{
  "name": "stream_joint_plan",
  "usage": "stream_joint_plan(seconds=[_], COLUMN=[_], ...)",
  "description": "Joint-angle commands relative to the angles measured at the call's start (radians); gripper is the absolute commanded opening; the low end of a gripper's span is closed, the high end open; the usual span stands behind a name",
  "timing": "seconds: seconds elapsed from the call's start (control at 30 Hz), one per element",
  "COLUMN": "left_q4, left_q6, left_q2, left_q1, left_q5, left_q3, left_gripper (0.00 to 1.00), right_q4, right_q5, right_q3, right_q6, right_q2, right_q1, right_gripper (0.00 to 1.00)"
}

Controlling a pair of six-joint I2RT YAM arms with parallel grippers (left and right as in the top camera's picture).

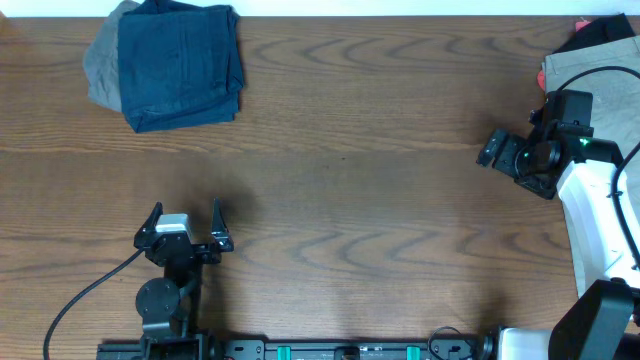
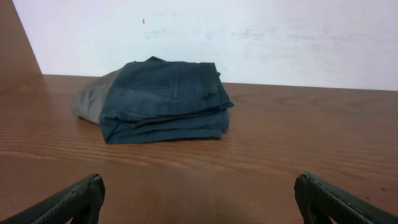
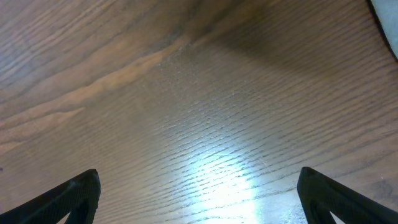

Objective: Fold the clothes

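Observation:
A folded navy-blue pair of shorts point(image 1: 182, 63) lies at the far left of the table on top of a folded grey pair point(image 1: 102, 62). Both show in the left wrist view, the navy pair point(image 2: 165, 99) over the grey pair point(image 2: 93, 99). A beige pair point(image 1: 592, 74) lies unfolded at the far right edge, partly behind the right arm. My left gripper point(image 1: 186, 226) is open and empty near the front left, well short of the stack; its fingers point(image 2: 199, 199) frame bare wood. My right gripper point(image 1: 510, 158) is open and empty just left of the beige pair, over bare wood point(image 3: 199, 193).
A dark garment with a bit of red point(image 1: 600, 28) lies at the far right corner behind the beige shorts. The wooden table point(image 1: 380, 200) runs between the two arms. A white wall point(image 2: 249, 37) stands behind the stack.

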Motion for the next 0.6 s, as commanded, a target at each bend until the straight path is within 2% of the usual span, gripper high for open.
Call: stream_joint_plan(seconds=[0.0, 0.27, 0.47, 0.57], left_q4=[-0.042, -0.042, -0.042, -0.042], left_q6=[0.009, 0.009, 0.009, 0.009], left_q2=[-0.005, -0.005, -0.005, -0.005], left_q1=[0.005, 0.005, 0.005, 0.005], left_q5=[0.011, 0.011, 0.011, 0.011], left_q3=[-0.011, -0.011, -0.011, -0.011], left_gripper=[0.98, 0.98, 0.98, 0.98], right_q4=[0.001, -0.003, -0.003, 0.006], right_q5=[0.003, 0.003, 0.003, 0.106], right_q3=[0.009, -0.003, -0.063, -0.123], right_q6=[-0.014, -0.015, -0.015, -0.053], right_q2=[-0.003, -0.058, -0.262, -0.393], right_q1=[-0.004, -0.003, -0.001, 0.002], right_gripper=[0.99, 0.99, 0.99, 0.99])
